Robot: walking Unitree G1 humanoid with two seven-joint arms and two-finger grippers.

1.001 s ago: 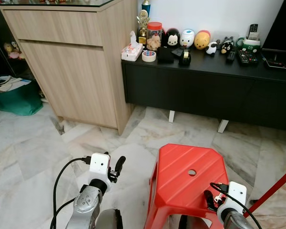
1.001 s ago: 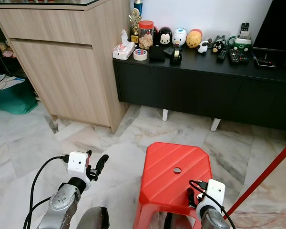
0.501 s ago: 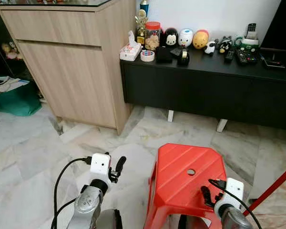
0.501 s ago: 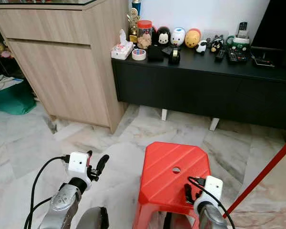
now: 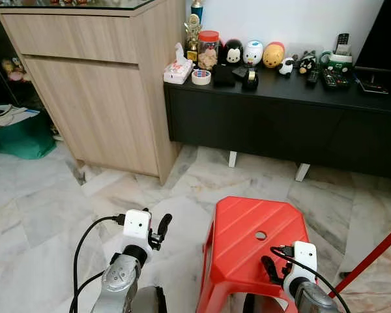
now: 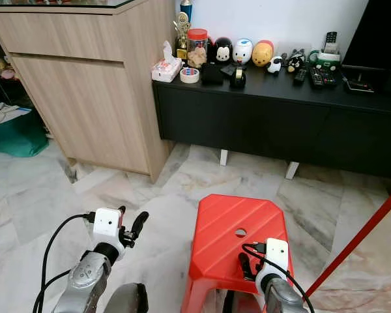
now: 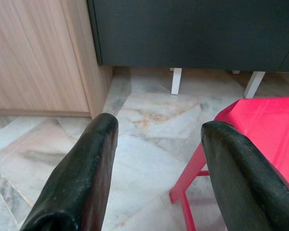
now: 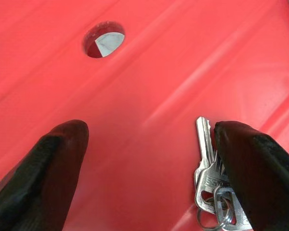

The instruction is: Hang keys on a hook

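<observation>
A bunch of silver keys (image 8: 209, 179) on a ring lies on the top of the red plastic stool (image 5: 247, 225). My right gripper (image 8: 149, 132) hovers low over the stool top, open. The keys sit close against the inner side of one of its black fingers (image 8: 253, 173), partly hidden by it. The other finger is well apart from them. The stool's round centre hole (image 8: 103, 39) lies just ahead. In the left eye view the right gripper (image 5: 268, 268) is over the stool's near edge. My left gripper (image 7: 159, 125) is open and holds nothing, above the marble floor left of the stool.
A tall wooden cabinet (image 5: 98, 98) stands at the back left. Next to it is a low black console (image 5: 280, 124) with figurines, a jar, tape and remotes on top. A green bag (image 5: 23, 137) sits far left. A red pole (image 5: 371, 257) slants at the right.
My right wrist has shifted left and inward over the stool top. The left arm has stayed still.
</observation>
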